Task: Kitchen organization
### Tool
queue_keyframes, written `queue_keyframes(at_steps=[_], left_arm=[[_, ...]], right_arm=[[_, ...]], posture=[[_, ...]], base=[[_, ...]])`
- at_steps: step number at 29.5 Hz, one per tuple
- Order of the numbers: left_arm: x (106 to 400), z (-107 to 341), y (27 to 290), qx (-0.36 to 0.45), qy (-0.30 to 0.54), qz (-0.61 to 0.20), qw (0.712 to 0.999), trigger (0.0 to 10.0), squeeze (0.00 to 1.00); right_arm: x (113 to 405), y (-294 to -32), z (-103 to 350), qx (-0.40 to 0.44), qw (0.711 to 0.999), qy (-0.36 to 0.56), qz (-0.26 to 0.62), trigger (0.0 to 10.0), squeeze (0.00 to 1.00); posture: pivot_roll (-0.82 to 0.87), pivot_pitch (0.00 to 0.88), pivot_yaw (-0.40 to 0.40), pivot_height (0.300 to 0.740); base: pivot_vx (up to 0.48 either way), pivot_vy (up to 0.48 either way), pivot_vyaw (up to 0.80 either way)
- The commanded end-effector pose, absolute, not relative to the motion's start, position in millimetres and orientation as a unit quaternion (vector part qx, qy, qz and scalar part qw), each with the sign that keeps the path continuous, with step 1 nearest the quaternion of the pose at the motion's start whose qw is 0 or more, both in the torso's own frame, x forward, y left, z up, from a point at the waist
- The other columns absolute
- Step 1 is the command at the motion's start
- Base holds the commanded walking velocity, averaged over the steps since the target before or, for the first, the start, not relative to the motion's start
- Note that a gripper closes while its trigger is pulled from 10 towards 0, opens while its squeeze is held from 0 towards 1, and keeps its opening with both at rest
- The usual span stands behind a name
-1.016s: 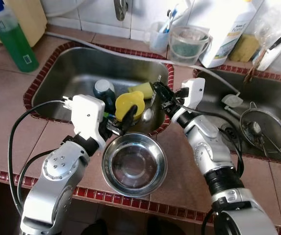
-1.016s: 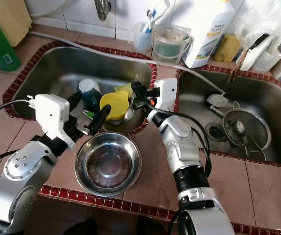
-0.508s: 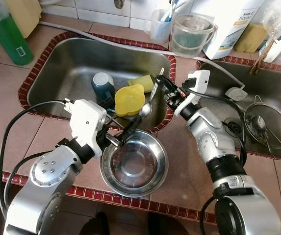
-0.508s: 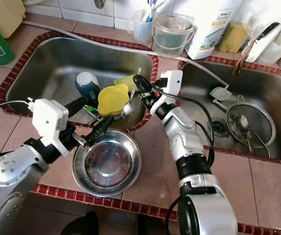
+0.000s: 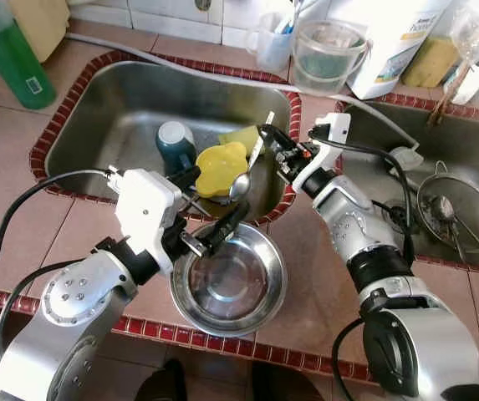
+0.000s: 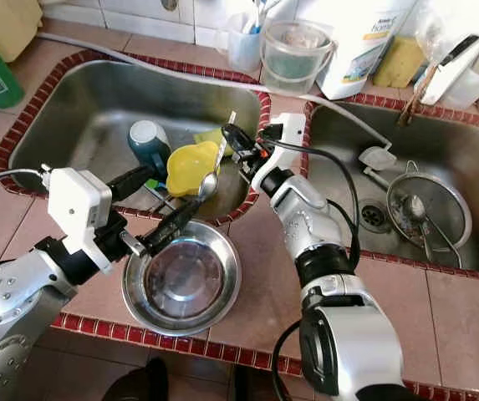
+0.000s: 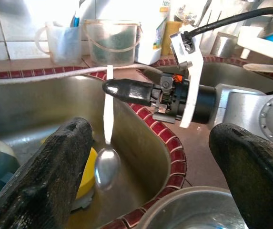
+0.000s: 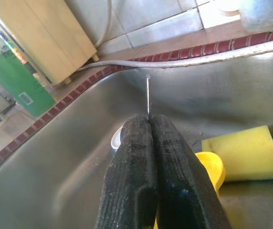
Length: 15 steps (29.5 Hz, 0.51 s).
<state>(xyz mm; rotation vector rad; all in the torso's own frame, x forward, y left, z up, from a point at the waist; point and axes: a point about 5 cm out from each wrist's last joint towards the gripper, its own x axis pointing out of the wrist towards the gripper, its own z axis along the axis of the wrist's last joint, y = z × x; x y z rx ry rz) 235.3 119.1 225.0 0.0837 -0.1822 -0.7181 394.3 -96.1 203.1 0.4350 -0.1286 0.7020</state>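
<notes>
A tabletop (image 5: 22,159) of brown tiles, edged with small dark red tiles, carries two steel sinks side by side. White wall tiles rise behind them, and a grey hose (image 5: 180,68) runs along the back rim.

In the left sink (image 5: 114,109) lie a dark blue cup (image 5: 174,144), a yellow plastic piece (image 5: 216,165) and a yellow sponge (image 5: 237,135). In the right sink (image 5: 473,259) sit a round wire strainer (image 5: 452,209) and a drain.

The right hand (image 5: 266,135) hangs over the left sink near its right rim, its two fingers closed tight on the thin handle of a spoon (image 5: 246,171). The spoon dangles almost upright, its bowl low, just beside the yellow piece.

The left hand (image 5: 201,205) hovers at the sink's near rim with its fingers spread wide and gripping nothing. One finger lies above the rim of a steel bowl (image 5: 231,284), which stands on the tabletop just in front of the left sink.

At the back left stands a bottle of green liquid (image 5: 9,54) with a small label too tiny to read. Behind the sinks are a clear mug holding toothbrushes (image 5: 274,42), a clear tub (image 5: 324,57), and a large white jug (image 5: 398,42) whose label partly reads "home". A second yellow sponge (image 5: 433,63) lies to the jug's right.
</notes>
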Motion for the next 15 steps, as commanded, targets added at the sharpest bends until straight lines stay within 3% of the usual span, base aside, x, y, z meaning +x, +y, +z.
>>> queue_keyframes(at_steps=[1, 4, 5, 15], left_arm=[[229, 227, 116, 0.041, -0.092, -0.365, 0.926, 10.0, 0.00], [228, 227, 115, 0.040, -0.091, -0.366, 0.925, 10.0, 0.00], [229, 227, 115, 0.037, -0.090, -0.366, 0.925, 10.0, 0.00], [229, 228, 114, 0.030, -0.092, -0.366, 0.926, 10.0, 0.00]], right_arm=[[396, -99, 206, 0.209, 0.913, -0.068, 0.343, 10.0, 0.00], [396, -96, 207, 0.213, 0.906, -0.066, 0.360, 10.0, 0.00], [395, -94, 208, 0.213, 0.904, -0.066, 0.366, 10.0, 1.00], [389, -79, 209, 0.209, 0.877, -0.068, 0.428, 10.0, 1.00]], posture=[[-0.05, 0.300, -0.070, 0.740], [-0.06, 0.303, -0.070, 0.740], [-0.06, 0.304, -0.071, 0.740], [-0.06, 0.309, -0.073, 0.740]], base=[[0.000, 0.000, 0.00], [0.000, 0.000, 0.00], [0.000, 0.000, 0.00], [0.000, 0.000, 0.00]])
